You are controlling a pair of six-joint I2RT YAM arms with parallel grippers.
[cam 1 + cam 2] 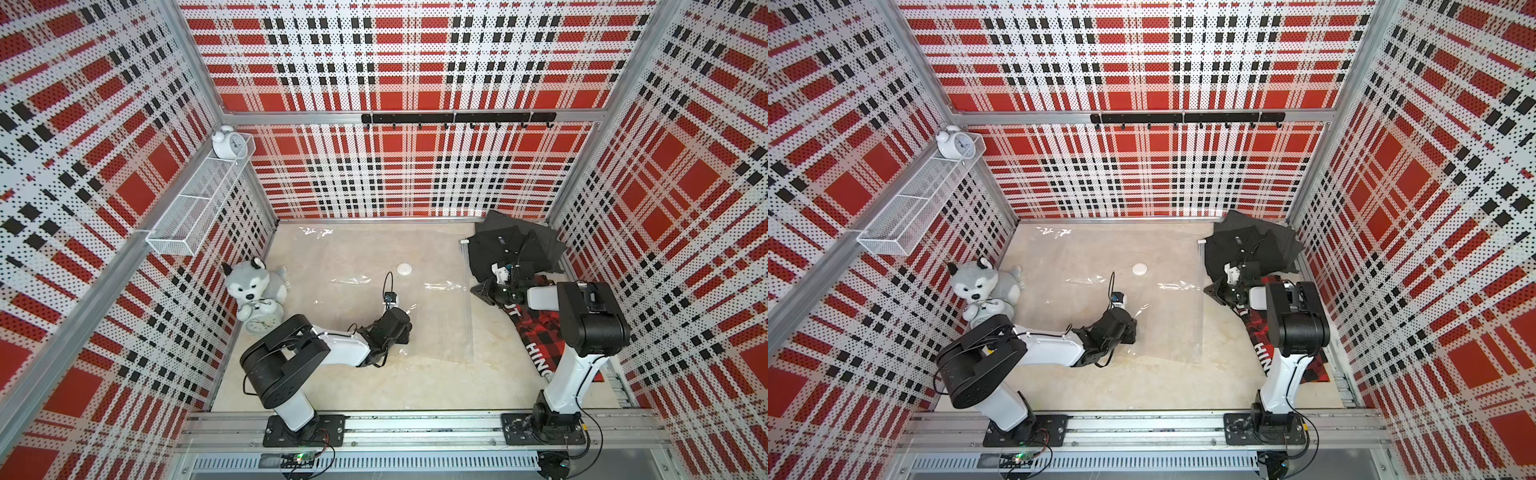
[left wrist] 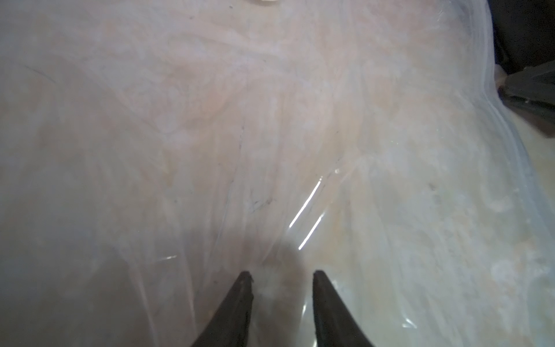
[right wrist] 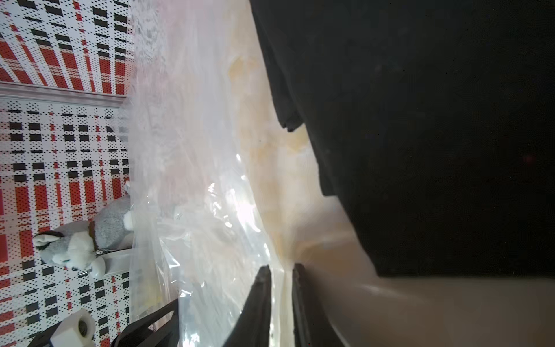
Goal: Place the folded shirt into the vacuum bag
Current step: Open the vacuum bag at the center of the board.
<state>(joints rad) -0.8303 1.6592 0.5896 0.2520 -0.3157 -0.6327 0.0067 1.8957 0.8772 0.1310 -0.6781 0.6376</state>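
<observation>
the right gripper [image 3: 280,270] is straddling the vacuum bag [image 3: 195,180] edge at the frame's bottom, jaws narrow; the slippery plastic could be slipping out. the left gripper [image 2: 280,275] is sitting half open.

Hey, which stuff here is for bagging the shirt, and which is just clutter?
For the job:
vacuum bag
folded black shirt
right gripper
left gripper

Just lying about:
plush husky
two alarm clocks
wire basket
plaid cloth

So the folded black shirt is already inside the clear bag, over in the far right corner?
Not inside. The black shirt does lie in the far right corner, but outside the vacuum bag, beside its edge. Both top views show this.
</observation>
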